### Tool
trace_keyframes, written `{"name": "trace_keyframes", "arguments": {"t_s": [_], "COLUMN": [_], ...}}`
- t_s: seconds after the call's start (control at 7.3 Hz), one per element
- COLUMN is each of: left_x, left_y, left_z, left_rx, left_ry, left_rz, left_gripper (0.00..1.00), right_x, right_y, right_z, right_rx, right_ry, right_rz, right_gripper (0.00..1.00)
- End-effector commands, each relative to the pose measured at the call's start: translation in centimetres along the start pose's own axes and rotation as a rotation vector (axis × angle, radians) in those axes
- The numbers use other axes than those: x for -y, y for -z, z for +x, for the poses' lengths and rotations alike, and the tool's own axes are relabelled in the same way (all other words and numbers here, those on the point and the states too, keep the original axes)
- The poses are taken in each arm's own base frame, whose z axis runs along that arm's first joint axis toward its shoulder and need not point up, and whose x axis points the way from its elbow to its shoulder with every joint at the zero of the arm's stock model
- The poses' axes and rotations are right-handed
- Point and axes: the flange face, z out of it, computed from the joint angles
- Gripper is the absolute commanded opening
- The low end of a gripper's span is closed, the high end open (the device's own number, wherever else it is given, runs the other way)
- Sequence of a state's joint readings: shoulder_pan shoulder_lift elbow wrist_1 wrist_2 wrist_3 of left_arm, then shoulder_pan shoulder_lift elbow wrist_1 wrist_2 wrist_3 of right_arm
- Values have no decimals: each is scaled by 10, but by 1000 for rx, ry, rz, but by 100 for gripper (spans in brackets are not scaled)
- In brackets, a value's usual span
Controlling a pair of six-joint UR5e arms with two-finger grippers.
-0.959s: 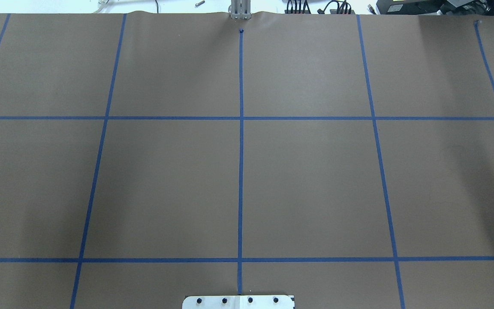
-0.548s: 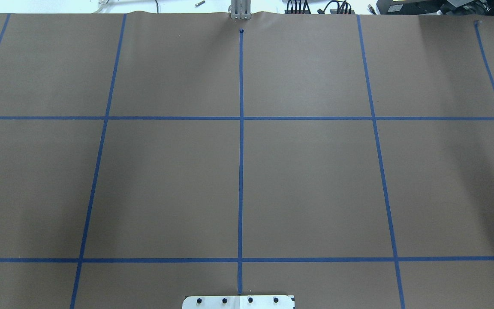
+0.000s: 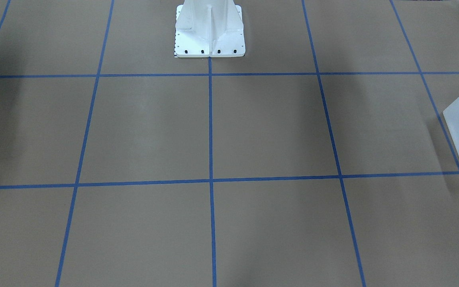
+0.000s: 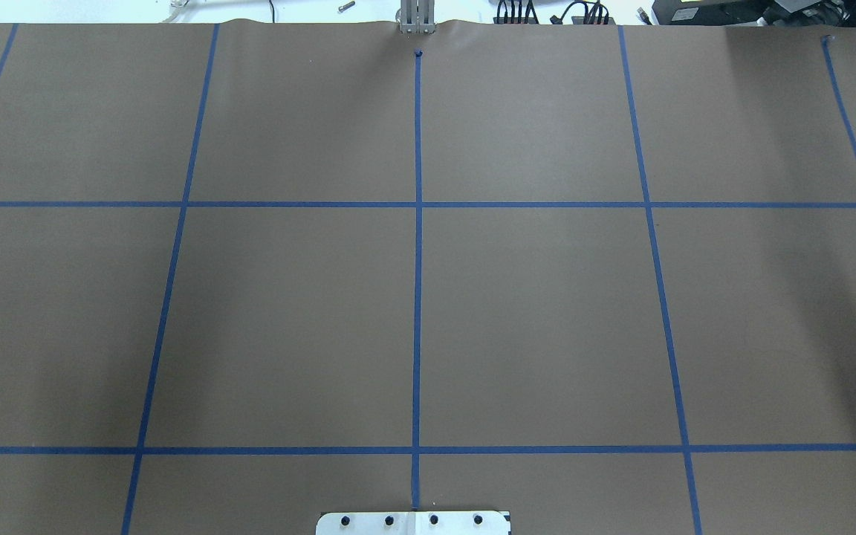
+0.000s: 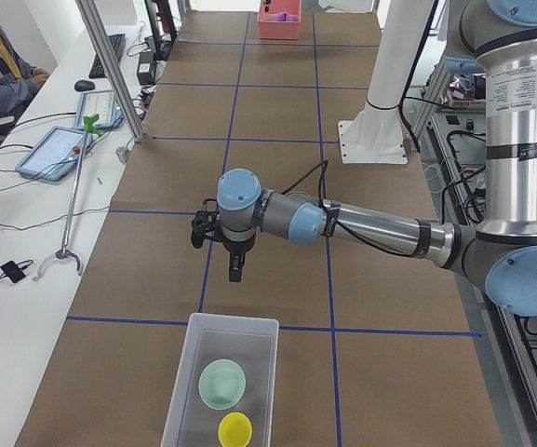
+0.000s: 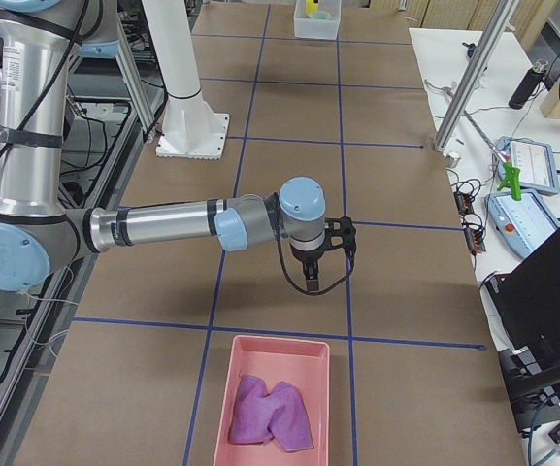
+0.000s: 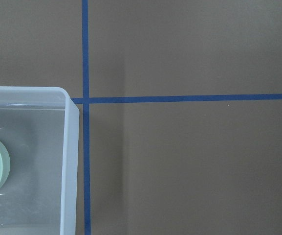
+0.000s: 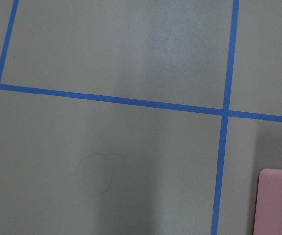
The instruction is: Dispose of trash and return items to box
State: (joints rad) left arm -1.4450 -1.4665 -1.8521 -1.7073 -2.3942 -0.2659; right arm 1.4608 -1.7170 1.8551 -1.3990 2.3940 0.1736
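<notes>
- Tabletop [image 4: 547, 319] is covered in brown paper with a grid of blue tape lines [image 4: 417, 297], and the white robot base [image 3: 209, 36] is bolted at its middle edge.
- The frosted white box [image 5: 234, 320] stands on the tabletop at the robot's left end. Only one end of it shows at the right edge of the front-facing view.
- Inside the box the mint-green bowl [image 5: 221, 385] sits upright, with the yellow cup [image 5: 234, 429] just beside it, nearer the side camera. I cannot tell whether the two touch.
- The left gripper [image 5: 234, 269] hangs above the tabletop just beyond the box's far wall, pointing down. I cannot tell how wide its jaws stand.
- The right gripper [image 6: 311, 280] hangs pointing down over the tabletop at the other end, near the far wall of a pink tray [image 6: 237, 383]. The state of its jaws cannot be told either.
- A crumpled purple cloth [image 6: 272, 416] lies in the pink tray.
</notes>
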Motion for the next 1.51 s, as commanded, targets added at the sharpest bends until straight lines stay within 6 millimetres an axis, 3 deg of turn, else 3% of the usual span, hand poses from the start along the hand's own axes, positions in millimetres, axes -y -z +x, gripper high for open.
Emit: {"name": "trace_keyframes", "arguments": {"t_s": [0.0,1.1,1.37], "left_x": [1,2,2], "left_y": [-1,1,3], "left_z": [-1,-1,1], "left_rx": [-2,3,1], "left_ry": [-8,-20,-31], "left_rz": [7,35,41], "left_gripper": [98,98,98], "right_x": [-1,-7,-1], "right_y": [-10,-21,-24], "right_z": [-3,8,9], "right_rx": [-21,-9,-10], "right_ry": [64,48,43], "right_rz": [-18,-41,-41], "right_gripper": [100,100,100]}}
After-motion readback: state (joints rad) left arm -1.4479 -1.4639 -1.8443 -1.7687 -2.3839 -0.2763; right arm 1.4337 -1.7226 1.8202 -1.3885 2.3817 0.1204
